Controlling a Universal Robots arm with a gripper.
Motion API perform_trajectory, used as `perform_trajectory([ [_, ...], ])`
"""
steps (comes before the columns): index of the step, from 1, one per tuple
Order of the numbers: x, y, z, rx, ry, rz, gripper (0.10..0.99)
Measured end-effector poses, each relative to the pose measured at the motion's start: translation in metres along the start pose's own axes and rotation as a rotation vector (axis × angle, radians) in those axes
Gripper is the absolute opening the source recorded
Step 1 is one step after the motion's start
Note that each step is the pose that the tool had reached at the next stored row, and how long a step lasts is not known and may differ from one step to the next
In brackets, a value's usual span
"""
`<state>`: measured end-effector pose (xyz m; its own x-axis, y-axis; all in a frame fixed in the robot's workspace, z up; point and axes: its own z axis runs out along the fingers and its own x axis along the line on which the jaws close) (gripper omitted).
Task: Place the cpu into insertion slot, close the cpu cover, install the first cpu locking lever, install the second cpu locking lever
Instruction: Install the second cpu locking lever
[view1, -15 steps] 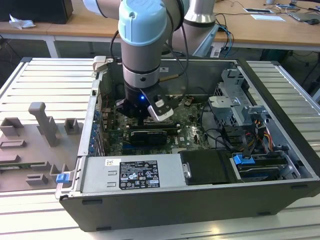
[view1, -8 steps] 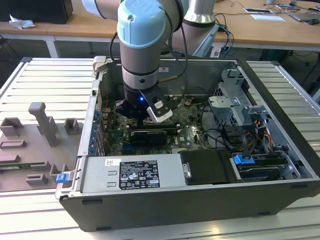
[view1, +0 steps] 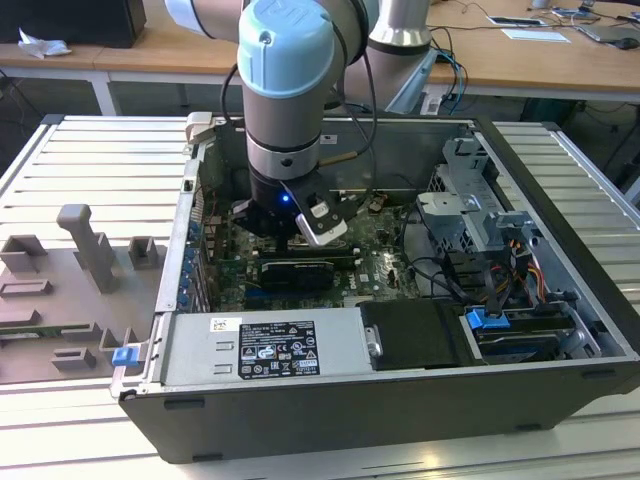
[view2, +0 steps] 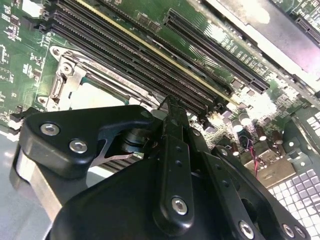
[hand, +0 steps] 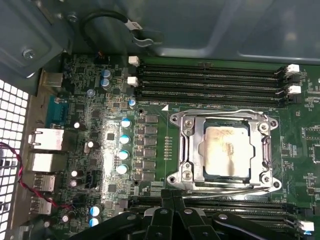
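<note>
Hovering gripper (view2: 170, 102) fingers together, empty, beside cpu cover (hand: 224, 150).

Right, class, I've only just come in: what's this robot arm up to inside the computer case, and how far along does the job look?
A single robot arm is reaching down into an open computer case, with its tool hanging just above the motherboard. In the first wrist view the cpu already lies in the insertion slot, and the cpu cover is folded down around it, framing its pale top. Thin wire levers run along two edges of the slot. The tool sits beside the slot, over the memory slots.
</note>
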<state>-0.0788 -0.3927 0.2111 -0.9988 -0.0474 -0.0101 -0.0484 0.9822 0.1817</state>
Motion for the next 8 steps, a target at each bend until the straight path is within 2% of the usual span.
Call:
perform_trajectory([
  [8, 0.0001, -0.0009, 0.0049, -0.011, 0.0, 0.0, 0.106],
])
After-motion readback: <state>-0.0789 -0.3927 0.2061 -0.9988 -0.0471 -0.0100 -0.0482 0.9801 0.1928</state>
